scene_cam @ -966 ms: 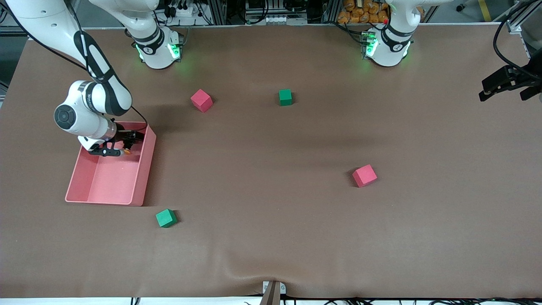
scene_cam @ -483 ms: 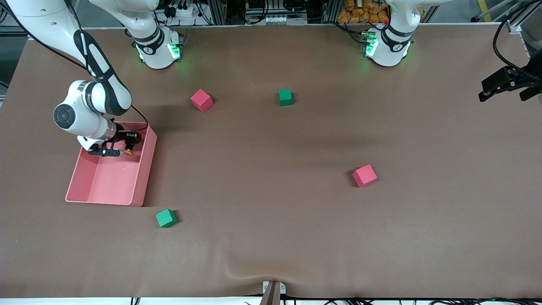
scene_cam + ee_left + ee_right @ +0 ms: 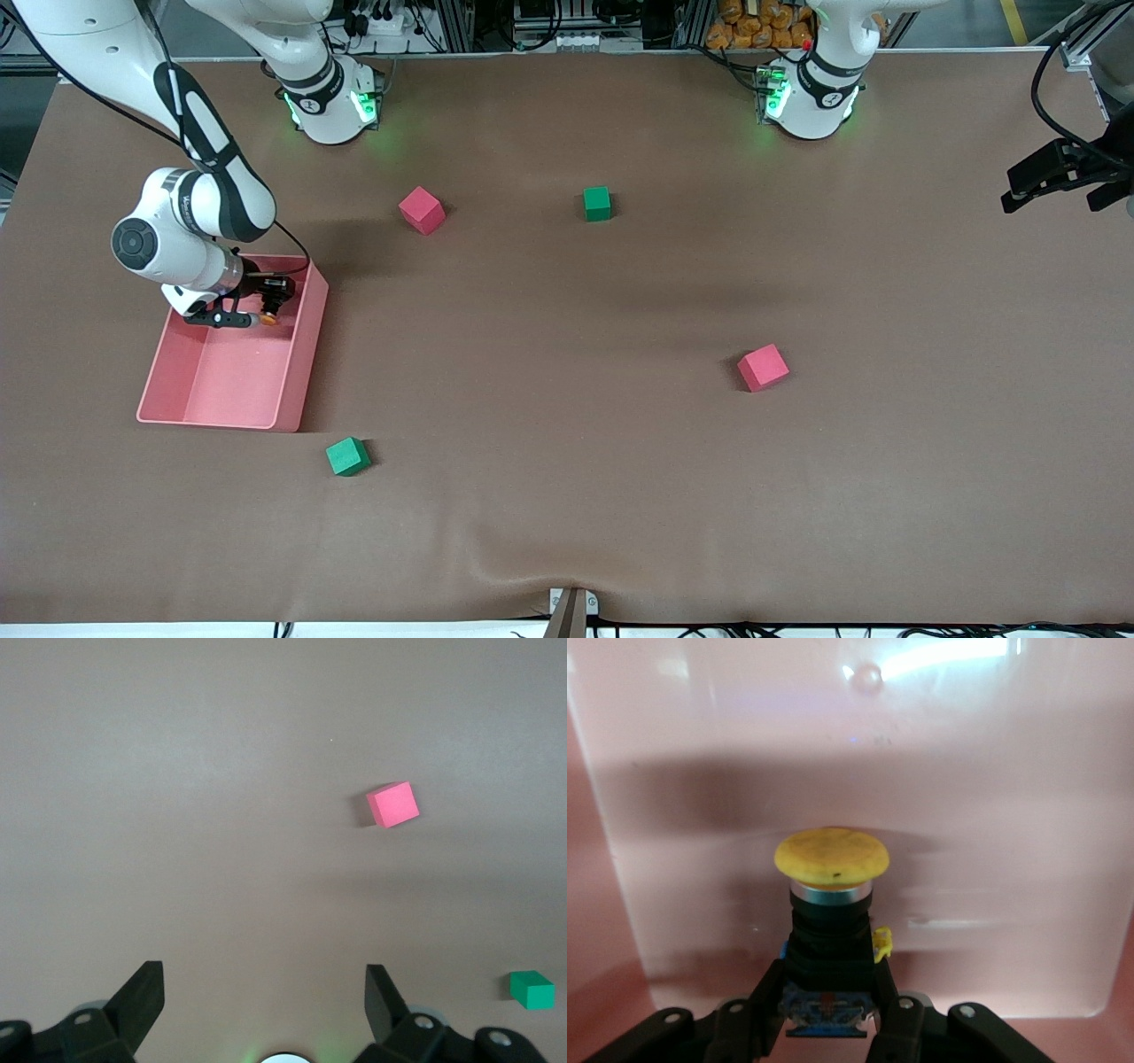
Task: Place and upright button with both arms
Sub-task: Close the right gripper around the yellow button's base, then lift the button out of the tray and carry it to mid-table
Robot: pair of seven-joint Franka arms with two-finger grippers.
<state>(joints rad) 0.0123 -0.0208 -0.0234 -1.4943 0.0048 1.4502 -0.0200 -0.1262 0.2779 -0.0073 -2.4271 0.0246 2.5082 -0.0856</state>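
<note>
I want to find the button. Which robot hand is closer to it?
Right. The right gripper is shut on the button inside the pink tray; the left gripper waits open at the left arm's end.

A brown mat (image 3: 620,496) covers the table; cables and metal racks (image 3: 532,22) line its edge.

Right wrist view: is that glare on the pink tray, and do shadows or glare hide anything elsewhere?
Right wrist view: yes, bright glare streaks the pink tray, and the button casts a soft shadow. Front view: even light, with broad dim arm shadows on the table; the button stays visible. Left wrist view: soft and even, no glare; the pink cube throws a small shadow.
</note>
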